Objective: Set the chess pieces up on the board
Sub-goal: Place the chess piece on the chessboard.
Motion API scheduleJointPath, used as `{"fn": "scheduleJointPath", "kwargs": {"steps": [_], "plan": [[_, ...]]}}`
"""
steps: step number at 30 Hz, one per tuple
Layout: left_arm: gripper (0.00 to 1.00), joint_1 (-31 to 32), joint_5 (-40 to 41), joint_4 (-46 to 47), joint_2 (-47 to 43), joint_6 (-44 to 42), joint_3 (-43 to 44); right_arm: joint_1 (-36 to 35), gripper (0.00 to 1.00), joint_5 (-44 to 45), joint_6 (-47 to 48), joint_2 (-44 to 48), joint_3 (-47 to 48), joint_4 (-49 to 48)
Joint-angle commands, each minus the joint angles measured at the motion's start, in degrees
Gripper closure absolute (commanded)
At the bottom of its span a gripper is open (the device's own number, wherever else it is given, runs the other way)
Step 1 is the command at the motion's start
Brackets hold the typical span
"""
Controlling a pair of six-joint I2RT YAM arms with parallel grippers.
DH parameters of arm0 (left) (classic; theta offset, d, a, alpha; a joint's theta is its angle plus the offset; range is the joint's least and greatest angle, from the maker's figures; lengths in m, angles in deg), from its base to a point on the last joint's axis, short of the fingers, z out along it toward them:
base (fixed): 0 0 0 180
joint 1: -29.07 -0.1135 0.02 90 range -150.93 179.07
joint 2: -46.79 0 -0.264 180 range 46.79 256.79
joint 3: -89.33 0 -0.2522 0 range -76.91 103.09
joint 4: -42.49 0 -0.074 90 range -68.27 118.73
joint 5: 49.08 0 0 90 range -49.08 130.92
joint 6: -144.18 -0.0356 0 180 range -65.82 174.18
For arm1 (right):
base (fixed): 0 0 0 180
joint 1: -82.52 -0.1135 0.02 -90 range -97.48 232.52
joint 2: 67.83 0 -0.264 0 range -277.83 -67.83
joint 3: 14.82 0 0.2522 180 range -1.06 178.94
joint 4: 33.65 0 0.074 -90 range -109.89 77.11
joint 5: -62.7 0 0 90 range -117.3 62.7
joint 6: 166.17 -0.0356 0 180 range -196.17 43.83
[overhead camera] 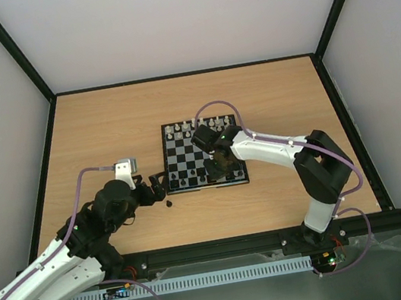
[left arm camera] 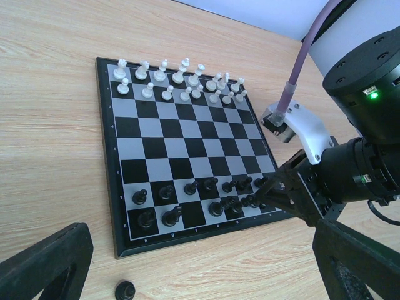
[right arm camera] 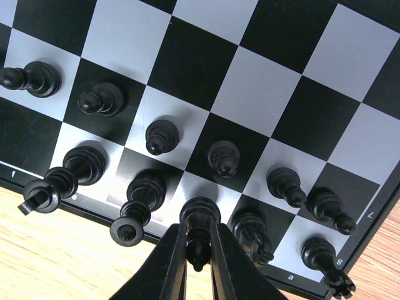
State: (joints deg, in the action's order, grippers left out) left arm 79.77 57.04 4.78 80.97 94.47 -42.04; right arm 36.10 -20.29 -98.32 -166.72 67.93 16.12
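The board [overhead camera: 180, 156] lies mid-table, with black chess pieces [left arm camera: 187, 200] in its two near rows. My right gripper [overhead camera: 219, 168] reaches down over the board's near right corner. Its fingers [right arm camera: 172, 262] are shut on a black bishop [right arm camera: 200, 215], whose base sits at a light square of the nearest row, between a taller piece [right arm camera: 140, 200] and a knight [right arm camera: 250, 234]. One loose black piece [left arm camera: 124, 289] lies on the wood [overhead camera: 169, 203] just off the near left corner. My left gripper [overhead camera: 158, 188] hovers open beside it, holding nothing.
White pieces [left arm camera: 181, 78] fill the board's two far rows [overhead camera: 196, 126]. One square in the nearest black row [left arm camera: 192, 214] has no piece on it. Black frame rails [overhead camera: 46, 145] run along the table's sides. The right arm's cable [overhead camera: 216, 105] loops over the board's far edge.
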Motion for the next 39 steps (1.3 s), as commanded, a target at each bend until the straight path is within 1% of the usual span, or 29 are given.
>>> {"fn": "scheduleJointPath", "kwargs": {"steps": [1, 10, 17, 20, 39], "plan": [[0.01, -0.27, 0.76, 0.29, 0.0, -0.65, -0.08, 0.52, 0.89, -0.32, 0.75, -0.93, 0.54, 1.07], [0.0, -0.29, 0.76, 0.17, 0.01, -0.48, -0.09, 0.66, 0.82, -0.13, 0.88, -0.54, 0.69, 1.18], [0.01, -0.28, 0.76, 0.29, 0.4, -0.35, -0.02, 0.7, 0.81, -0.4, 0.8, 0.93, 0.84, 1.59], [0.0, -0.27, 0.6, 0.37, 0.86, -0.15, 0.04, 0.66, 0.77, -0.34, 0.89, 1.76, 0.64, 1.61], [0.01, -0.3, 0.14, 0.37, 0.91, 0.24, 0.08, 0.71, 0.79, -0.1, 1.1, -0.77, 0.09, 1.15]]}}
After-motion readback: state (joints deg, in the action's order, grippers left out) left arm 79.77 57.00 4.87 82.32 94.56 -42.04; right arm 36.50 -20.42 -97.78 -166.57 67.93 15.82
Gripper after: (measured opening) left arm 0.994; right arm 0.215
